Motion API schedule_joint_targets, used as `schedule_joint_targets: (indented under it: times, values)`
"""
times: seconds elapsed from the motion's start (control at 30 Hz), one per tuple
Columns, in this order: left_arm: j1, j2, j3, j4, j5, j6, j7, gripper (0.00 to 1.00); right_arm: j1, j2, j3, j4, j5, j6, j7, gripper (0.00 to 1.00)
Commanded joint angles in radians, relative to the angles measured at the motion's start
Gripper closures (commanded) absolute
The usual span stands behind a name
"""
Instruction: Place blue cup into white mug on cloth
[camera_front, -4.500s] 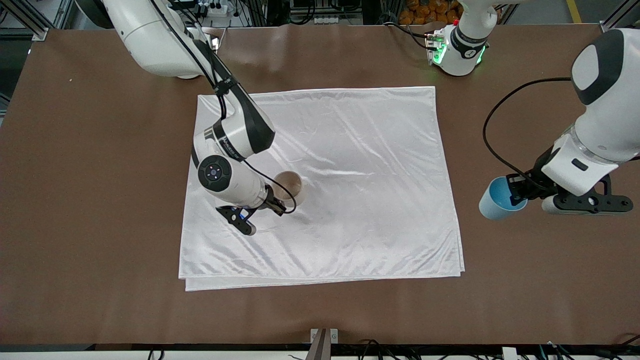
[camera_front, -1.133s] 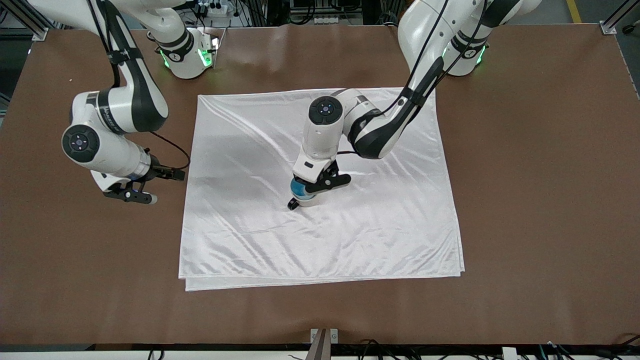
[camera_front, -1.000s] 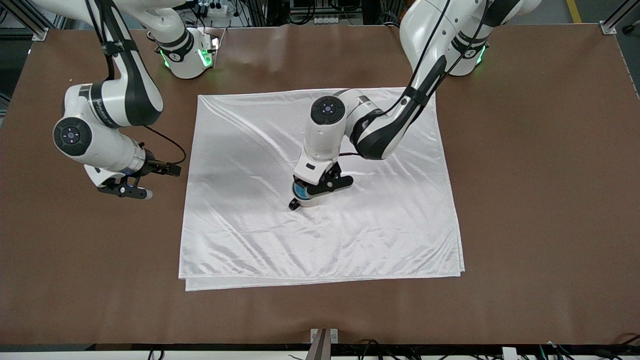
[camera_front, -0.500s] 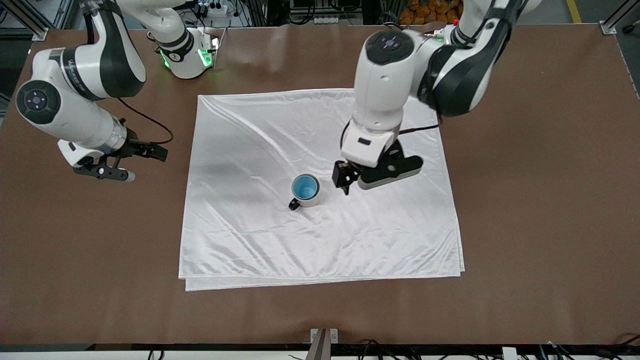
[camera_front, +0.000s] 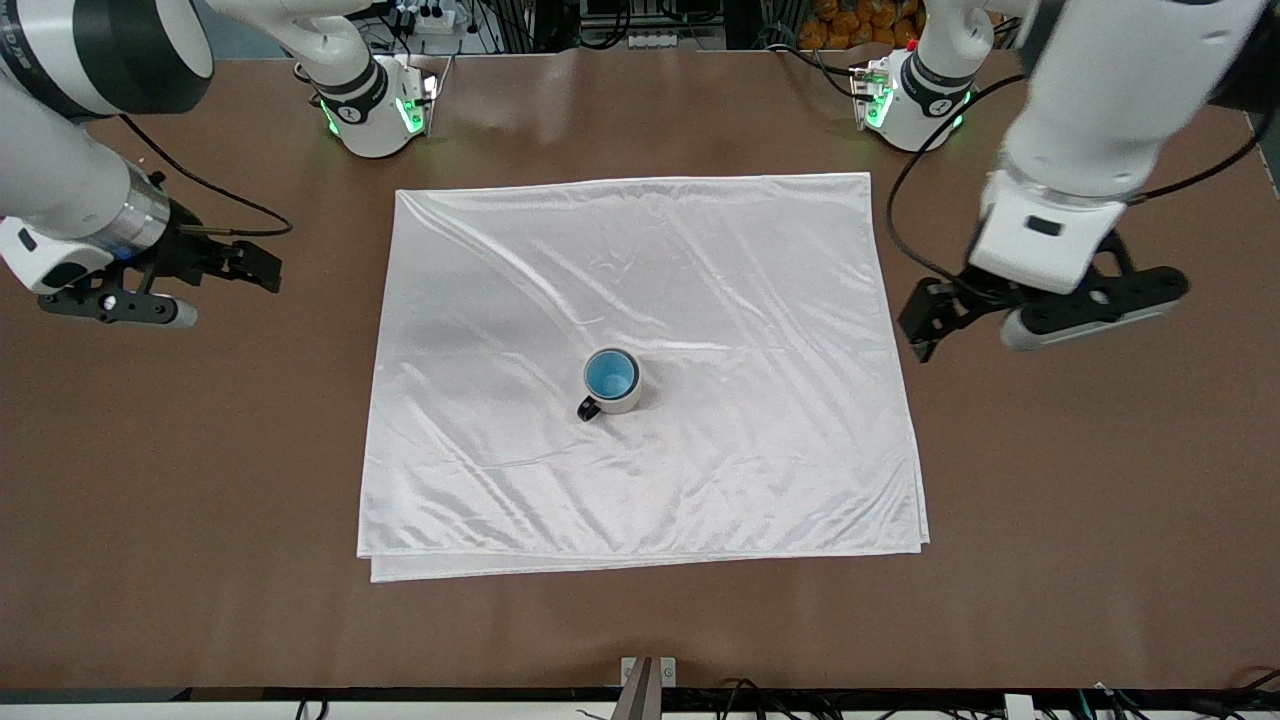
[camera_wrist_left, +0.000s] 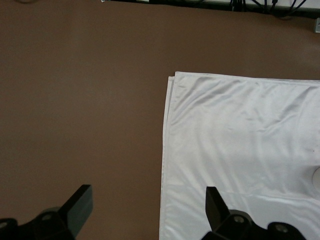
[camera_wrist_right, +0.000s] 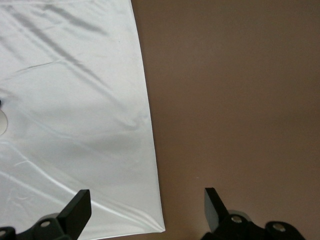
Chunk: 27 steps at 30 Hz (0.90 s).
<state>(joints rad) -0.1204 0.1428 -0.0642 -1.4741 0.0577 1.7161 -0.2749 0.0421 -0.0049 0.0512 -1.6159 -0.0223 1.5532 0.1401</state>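
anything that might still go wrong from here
Little, probably. The cup sits in the mug on the slick, wrinkled cloth; a tug on the cloth could slide or tip both. The left claw, open, is over the table by the cloth's edge, and the open right claw is too; a low sweep might snag it.

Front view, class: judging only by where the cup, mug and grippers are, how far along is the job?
Done: the small light-blue handleless cup sits inside the cream-white mug with a black handle on the shiny white cloth. In hand: nothing; the left gripper hangs open over bare table at that arm's end, the right gripper open at the other end. Left: nothing visible.
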Motion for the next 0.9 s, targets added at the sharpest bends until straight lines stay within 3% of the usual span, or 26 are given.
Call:
schedule_joint_targets:
  times: [0.0, 0.87]
  values:
    - [0.005, -0.019, -0.009, -0.026, -0.010, -0.039, 0.022, 0.00, -0.011, 0.014, 0.010, 0.041, 0.001, -0.016, -0.013, 0.00]
    - [0.008, -0.012, -0.006, -0.006, -0.016, -0.039, 0.008, 0.00, -0.019, 0.019, 0.022, 0.113, 0.001, -0.012, -0.023, 0.00]
